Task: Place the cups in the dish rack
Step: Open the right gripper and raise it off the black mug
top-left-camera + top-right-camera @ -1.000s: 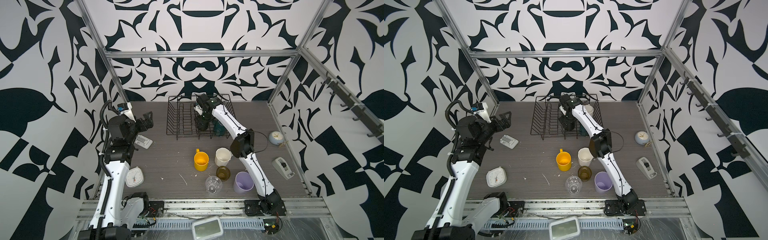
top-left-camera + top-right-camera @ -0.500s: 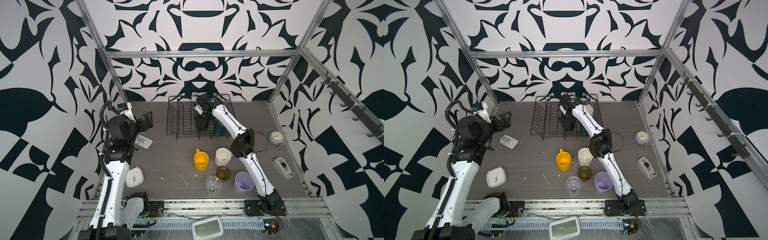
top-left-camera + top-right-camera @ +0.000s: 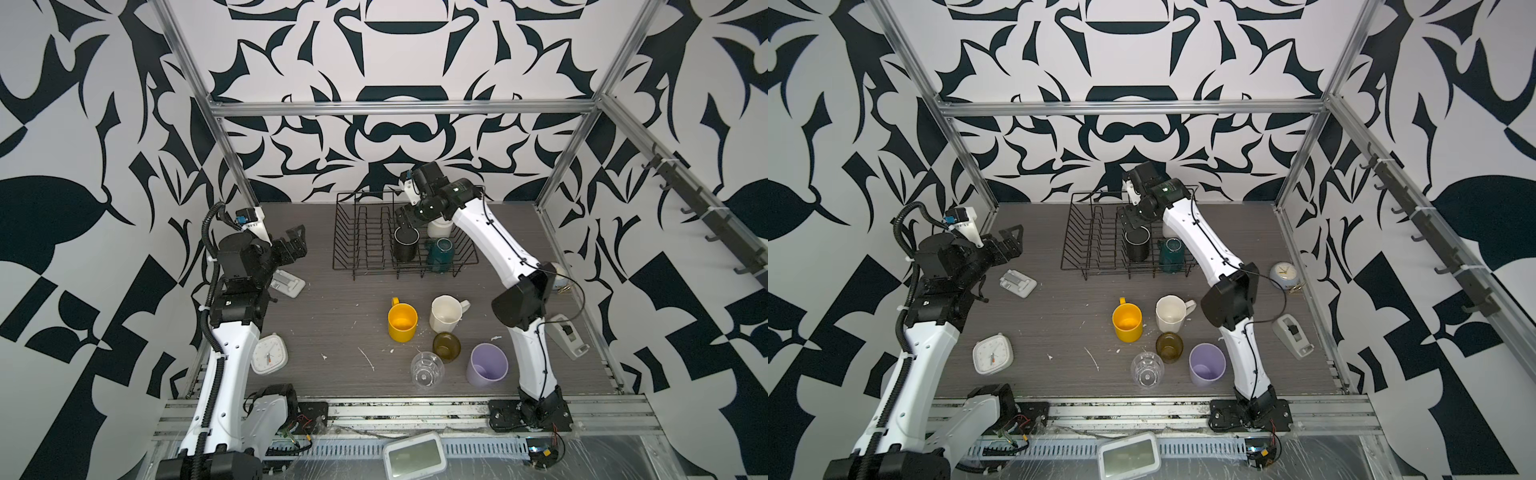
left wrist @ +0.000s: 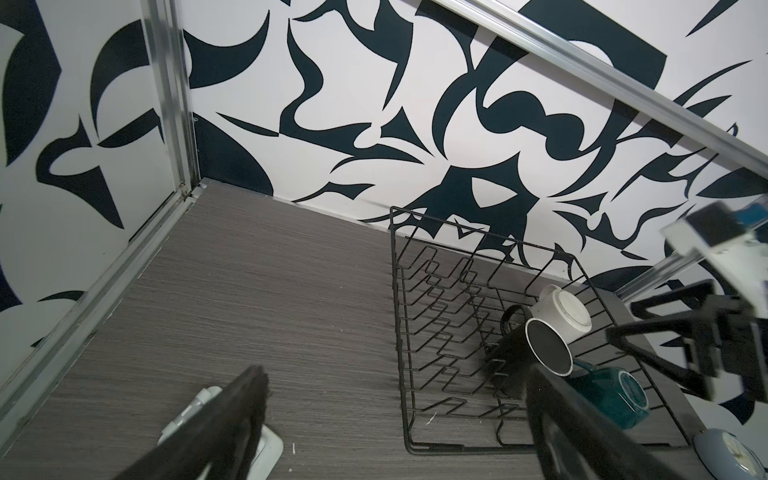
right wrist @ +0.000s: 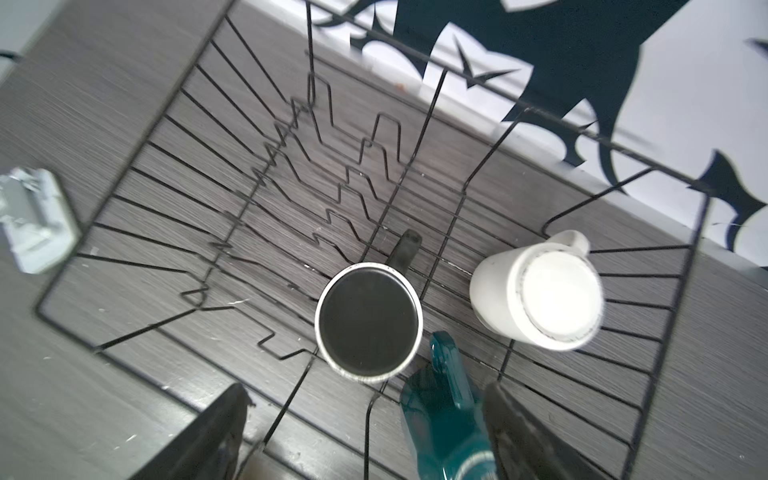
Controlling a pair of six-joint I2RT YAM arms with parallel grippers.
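Black mug [image 3: 406,246] stands mid dish rack [image 3: 343,232], right gripper [image 3: 406,222] spread above.

mugs [image 3: 406,245] [image 3: 440,249] [image 3: 439,227] [image 3: 402,322] [image 3: 445,313] 5 | glasses [image 3: 446,347] [image 3: 426,369] 2 | tumbler [image 3: 487,365] 1 | dish rack [image 3: 365,241] 1 | clocks [image 3: 270,354] [image 3: 1283,274] 2 | tape dispenser [image 3: 567,336] 1

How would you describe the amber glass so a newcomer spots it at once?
From the black wire dish rack at the back, come toward the table's front edge. The amber glass stands between the faceted white mug behind it and the clear glass in front: the only dark, brownish see-through cup.
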